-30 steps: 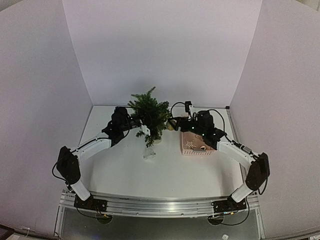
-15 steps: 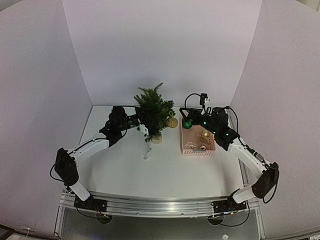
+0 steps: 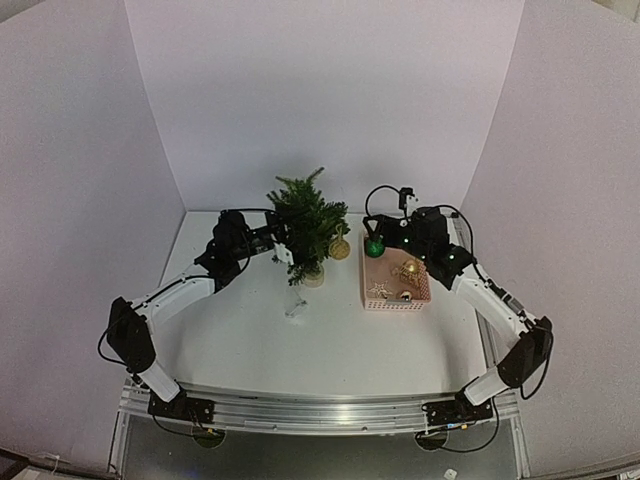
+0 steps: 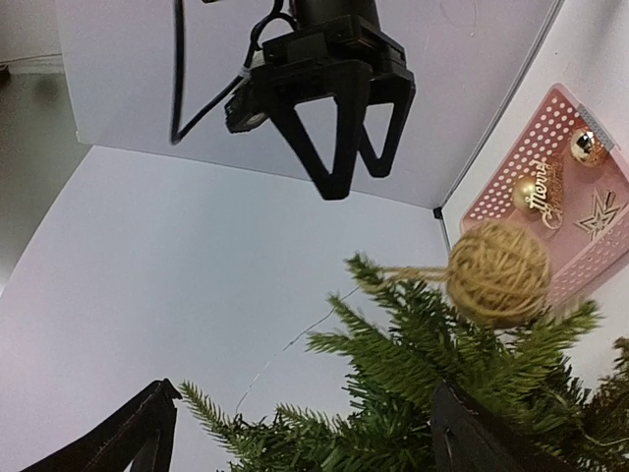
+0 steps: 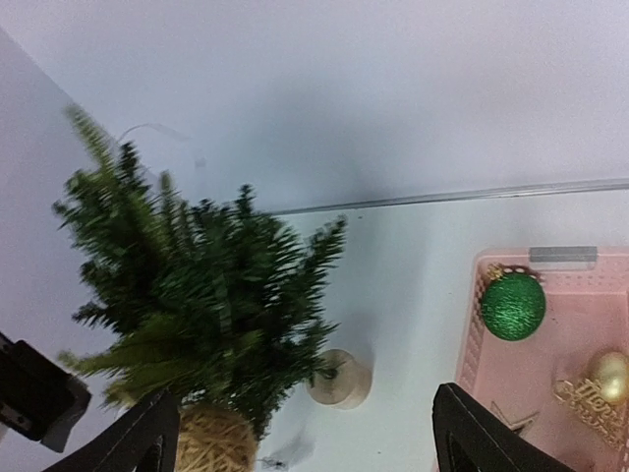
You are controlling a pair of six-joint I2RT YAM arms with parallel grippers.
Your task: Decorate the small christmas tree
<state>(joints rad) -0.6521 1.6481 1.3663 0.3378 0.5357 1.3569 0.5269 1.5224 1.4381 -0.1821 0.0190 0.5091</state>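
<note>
On the white desk [image 3: 250, 330], a pink perforated plastic basket [image 3: 395, 302] lies to my right, a glittery green ball [image 3: 374, 247] at its far end. Left of it the small dark green christmas tree [image 3: 305, 225] stands upright, a brown twine ball [image 3: 340, 248] hanging on its basket side. My left hand [image 4: 303, 393] spreads wide at the tree's left side; my right hand [image 5: 305, 393], wide and empty, is by the basket's far end.
</note>
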